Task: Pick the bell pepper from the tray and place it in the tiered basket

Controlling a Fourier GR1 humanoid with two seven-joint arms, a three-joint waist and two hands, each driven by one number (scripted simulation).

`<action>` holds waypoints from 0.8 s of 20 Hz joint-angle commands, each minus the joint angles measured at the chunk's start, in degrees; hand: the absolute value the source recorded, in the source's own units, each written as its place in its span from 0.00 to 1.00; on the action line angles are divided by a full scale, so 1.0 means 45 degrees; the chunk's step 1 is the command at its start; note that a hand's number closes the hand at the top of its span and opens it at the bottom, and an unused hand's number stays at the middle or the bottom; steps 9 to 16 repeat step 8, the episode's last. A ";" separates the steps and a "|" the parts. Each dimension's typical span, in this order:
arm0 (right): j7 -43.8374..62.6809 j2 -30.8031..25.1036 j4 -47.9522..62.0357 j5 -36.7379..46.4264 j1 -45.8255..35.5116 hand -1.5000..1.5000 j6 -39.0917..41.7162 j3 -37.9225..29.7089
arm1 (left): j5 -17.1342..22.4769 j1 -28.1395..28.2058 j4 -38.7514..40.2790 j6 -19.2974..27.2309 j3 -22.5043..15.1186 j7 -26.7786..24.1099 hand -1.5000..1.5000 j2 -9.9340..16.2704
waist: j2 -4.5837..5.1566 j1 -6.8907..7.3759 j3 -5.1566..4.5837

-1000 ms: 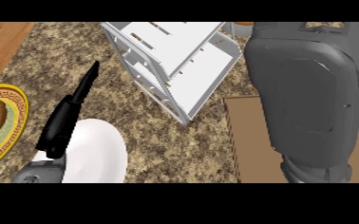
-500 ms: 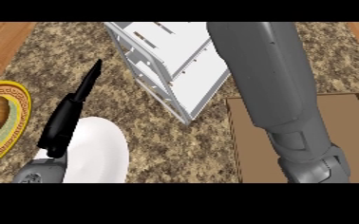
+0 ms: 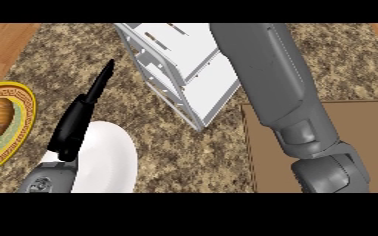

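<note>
So the pepper itself isn't visible anywhere right now. The right arm (image 3: 280, 100) runs down past the basket's right side and out past the bottom of the view, so the right hand is out of sight and I can't tell if it's holding anything or what its fingers are doing. If the pepper is down there with it, it's hidden.

The left hand (image 3: 81, 115) is resting at the lower left, fingers straight and pointing up, holding nothing. The white basket sits just right of those fingertips, tilted in this view with its shelves showing. A brown tray (image 3: 266, 150) lies further right, under the right forearm, and the bare part of it shows no pepper. A yellow-rimmed plate (image 3: 18, 125) is just left of the left hand, and a white plate (image 3: 111, 160) sits right beside its wrist.

My guess on handling: a bell pepper is light, hollow and smooth-skinned, so it'll slip a bit. I'd wrap fingers around the widest part, not the stem, and set it down gently on a shelf so it doesn't roll.
</note>
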 commanded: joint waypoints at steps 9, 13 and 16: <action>0.1087 -0.1759 -0.0207 0.1925 0.0144 0.00 -0.3993 -0.0719 | 0.0379 0.0360 0.0200 0.0027 0.0987 -0.0068 0.50 0.0408 | -0.0345 -0.1090 0.0003; 0.1087 -0.1759 -0.0207 0.1925 0.0144 0.00 -0.3993 -0.0719 | 0.0379 0.0360 0.0200 0.0027 0.0987 -0.0068 0.50 0.0408 | -0.0345 -0.1090 0.0003; 0.1087 -0.1759 -0.0207 0.1925 0.0144 0.00 -0.3993 -0.0719 | 0.0379 0.0360 0.0200 0.0027 0.0987 -0.0068 0.50 0.0408 | -0.0345 -0.1090 0.0003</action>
